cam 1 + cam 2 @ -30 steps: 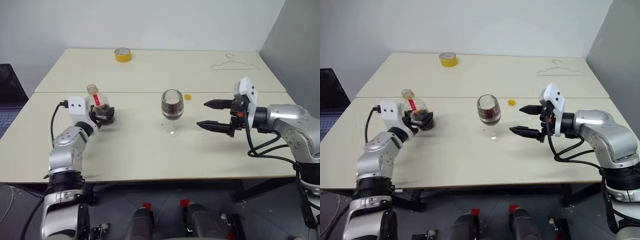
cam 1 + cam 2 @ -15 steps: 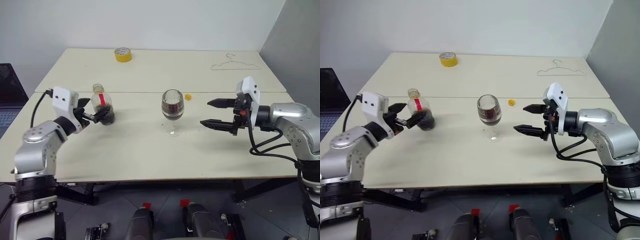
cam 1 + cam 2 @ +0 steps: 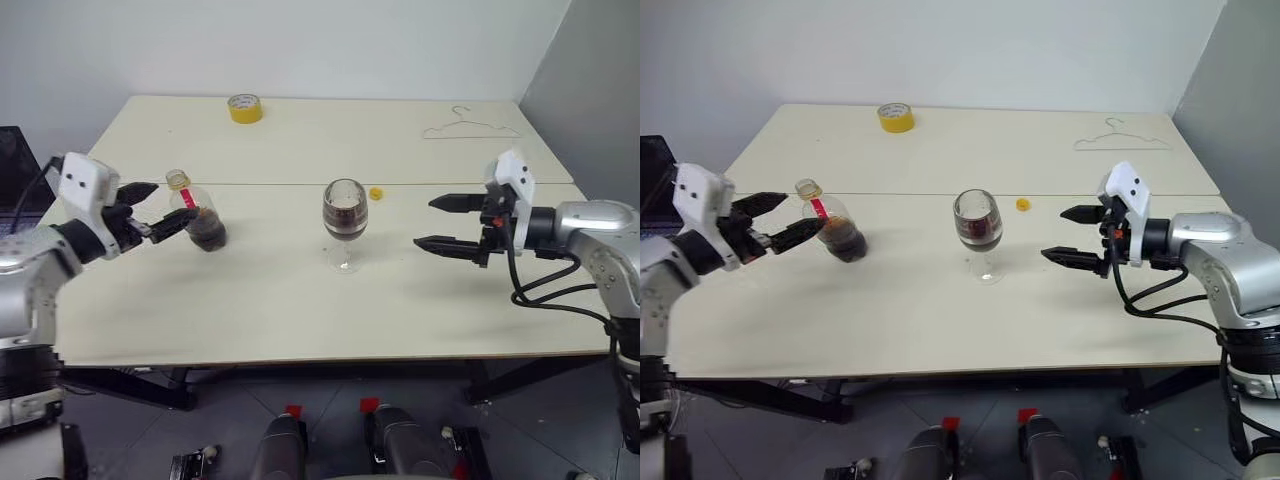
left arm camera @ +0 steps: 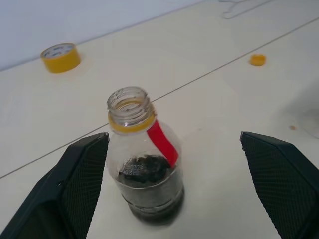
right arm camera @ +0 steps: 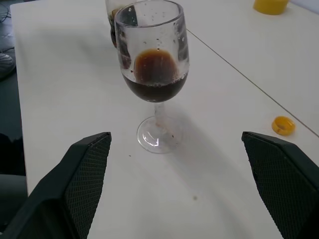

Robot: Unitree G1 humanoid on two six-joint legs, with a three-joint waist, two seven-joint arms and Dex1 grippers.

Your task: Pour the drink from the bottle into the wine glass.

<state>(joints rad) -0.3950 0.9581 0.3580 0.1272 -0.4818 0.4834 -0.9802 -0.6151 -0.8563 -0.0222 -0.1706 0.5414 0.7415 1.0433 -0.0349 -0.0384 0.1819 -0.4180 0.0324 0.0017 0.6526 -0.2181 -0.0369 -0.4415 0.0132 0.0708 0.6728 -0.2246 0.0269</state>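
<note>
The bottle (image 3: 202,217) stands uncapped on the table (image 3: 300,310) at the left, with a little dark drink (image 4: 147,172) in its bottom. My left gripper (image 3: 168,205) is open just left of it, its fingers (image 4: 79,184) spread wide and apart from the bottle. The wine glass (image 3: 345,222) stands upright at the table's middle, and its bowl holds dark drink (image 5: 155,82). My right gripper (image 3: 425,222) hovers open to the right of the glass, clear of it, with nothing between its fingers.
A small yellow cap (image 3: 376,193) lies just behind and right of the glass. A yellow tape roll (image 3: 245,108) sits at the far edge and a wire hanger (image 3: 470,128) at the far right. A dark laptop (image 3: 10,170) is off the table's left side.
My left gripper has drawn back to the left and risen from around the bottle, which now stands free on the table. My right gripper has shifted slightly right, away from the glass.
</note>
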